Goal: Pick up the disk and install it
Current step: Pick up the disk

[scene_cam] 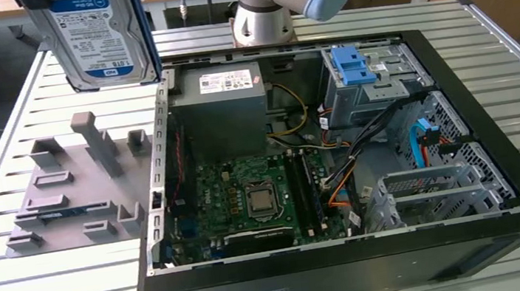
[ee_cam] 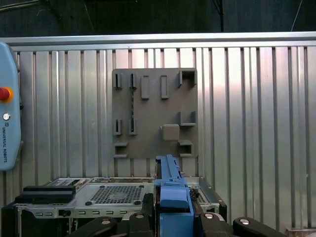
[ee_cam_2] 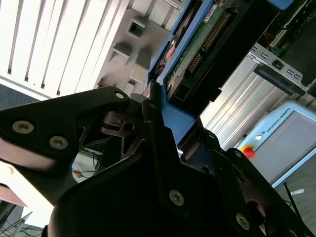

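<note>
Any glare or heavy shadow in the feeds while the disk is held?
Exterior view: even light on the disk. Second wrist view: the gripper sits in deep shadow, the table slats wash out white. First wrist view: bright bands on the slats beside the grey fixture.

One disk (scene_cam: 98, 39), one computer case (scene_cam: 355, 271), one grey holder plate (scene_cam: 67, 195).

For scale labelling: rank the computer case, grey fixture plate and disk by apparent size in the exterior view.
1. computer case
2. grey fixture plate
3. disk; raised nearer the camera and cropped, so its rank is unsure.
</note>
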You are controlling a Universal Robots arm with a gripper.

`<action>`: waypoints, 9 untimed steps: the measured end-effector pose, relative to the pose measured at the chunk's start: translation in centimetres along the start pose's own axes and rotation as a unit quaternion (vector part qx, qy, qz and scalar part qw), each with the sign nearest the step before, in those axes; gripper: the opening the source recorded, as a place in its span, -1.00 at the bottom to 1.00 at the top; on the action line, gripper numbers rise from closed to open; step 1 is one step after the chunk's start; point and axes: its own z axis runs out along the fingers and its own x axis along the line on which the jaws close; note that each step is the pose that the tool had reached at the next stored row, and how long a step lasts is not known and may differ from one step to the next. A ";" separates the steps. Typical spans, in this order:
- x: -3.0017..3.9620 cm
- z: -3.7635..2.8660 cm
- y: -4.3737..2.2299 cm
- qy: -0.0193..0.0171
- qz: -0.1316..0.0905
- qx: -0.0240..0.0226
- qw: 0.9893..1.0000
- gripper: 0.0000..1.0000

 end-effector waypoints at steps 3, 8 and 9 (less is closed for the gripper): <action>0.12 0.00 -0.22 0.000 0.000 0.000 1.000 -0.27; 0.45 0.00 -0.78 0.000 0.000 0.000 1.000 -0.27; 0.53 0.00 -0.91 0.000 0.000 0.000 1.000 -0.27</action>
